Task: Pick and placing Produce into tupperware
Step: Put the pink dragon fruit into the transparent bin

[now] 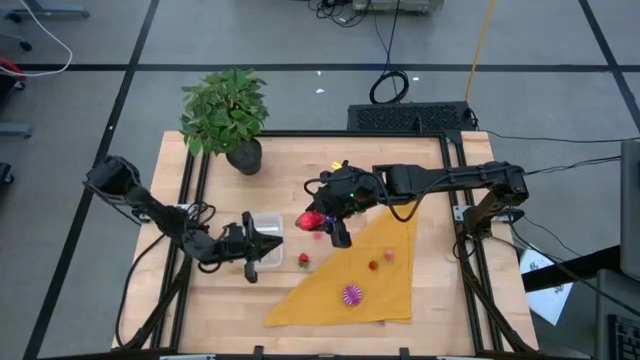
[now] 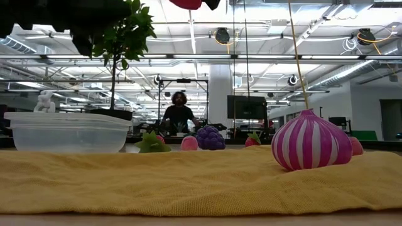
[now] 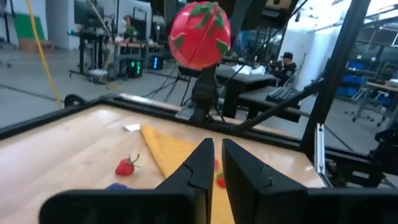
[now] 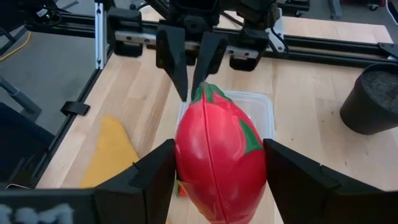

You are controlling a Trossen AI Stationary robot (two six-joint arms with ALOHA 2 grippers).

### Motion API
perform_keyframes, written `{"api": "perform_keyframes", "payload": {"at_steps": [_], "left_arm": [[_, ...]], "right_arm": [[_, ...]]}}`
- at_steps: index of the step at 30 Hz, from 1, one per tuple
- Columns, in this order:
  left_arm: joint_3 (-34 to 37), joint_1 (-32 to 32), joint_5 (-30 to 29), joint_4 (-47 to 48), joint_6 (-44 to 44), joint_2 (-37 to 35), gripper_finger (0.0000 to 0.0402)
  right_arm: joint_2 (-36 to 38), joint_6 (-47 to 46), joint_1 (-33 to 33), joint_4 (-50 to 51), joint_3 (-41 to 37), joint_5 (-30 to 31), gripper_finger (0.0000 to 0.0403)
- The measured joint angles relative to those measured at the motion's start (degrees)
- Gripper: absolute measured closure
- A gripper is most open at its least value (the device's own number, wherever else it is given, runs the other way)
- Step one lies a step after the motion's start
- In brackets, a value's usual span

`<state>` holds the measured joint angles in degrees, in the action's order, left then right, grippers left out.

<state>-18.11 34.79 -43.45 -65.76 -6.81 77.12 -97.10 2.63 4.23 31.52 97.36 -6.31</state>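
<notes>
My right gripper [image 1: 322,225] is shut on a red toy fruit with green leaves [image 4: 217,155], high over the table just right of the tupperware [image 1: 268,225]. That clear box stands on the wood well behind the mustard cloth's [image 1: 370,285] left corner. My left gripper [image 3: 216,155] hovers over the box, fingers shut to a thin slit and touching nothing. On the cloth lie a magenta spiky ball [image 1: 351,294], a small red piece [image 1: 303,260] [image 1: 374,265] and a pink one [image 1: 389,255]. A purple-and-white striped bulb [image 2: 311,141] sits close to the low camera. My right gripper pinches the red fruit across its widest part [image 4: 186,162], one finger [image 4: 149,177] on each side. The fingers come from the table's right, slanting down. The fruit is lifted clear of table and box, its leafy tip [image 4: 205,93] pointing away from the wrist.
A potted green plant [image 1: 225,110] stands at the table's far left. A small yellow-and-pink piece [image 1: 340,166] lies near the far edge. Black frame rails [image 1: 195,190] run along the table's sides. People sit in the room beyond the table [image 2: 179,113].
</notes>
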Motion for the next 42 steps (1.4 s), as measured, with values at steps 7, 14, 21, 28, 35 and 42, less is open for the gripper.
{"api": "perform_keyframes", "payload": {"at_steps": [7, 14, 21, 28, 35, 42], "left_arm": [[-0.08, -2.05, 5.98, -20.99, 5.45, 13.15, 0.0366], [-1.2, -3.97, 9.24, -23.91, 5.14, 17.25, 0.0366], [-1.27, -5.22, 15.22, -23.93, 5.04, 17.27, 0.0366], [-1.29, -5.91, 15.51, -23.93, 7.03, 17.27, 0.0366], [-1.29, -5.91, 15.62, -23.93, 8.12, 17.27, 0.0325], [-1.31, -7.72, 15.6, -23.93, 7.14, 17.27, 0.0229]], "right_arm": [[0.0, 0.22, 1.12, -0.04, 0.0, -0.04, 0.019], [0.0, -0.06, 1.59, -1.3, -0.95, -0.08, 0.019], [-0.02, -0.42, 1.57, -4.78, -4.7, -0.1, 0.019], [-0.02, -0.44, 1.57, -5.46, -5.49, -0.2, 0.019], [-0.02, -0.47, 1.55, -6.59, -5.49, -2.28, 0.019], [0.0, -0.49, 1.57, -7.35, -5.49, -2.99, 0.019]]}}
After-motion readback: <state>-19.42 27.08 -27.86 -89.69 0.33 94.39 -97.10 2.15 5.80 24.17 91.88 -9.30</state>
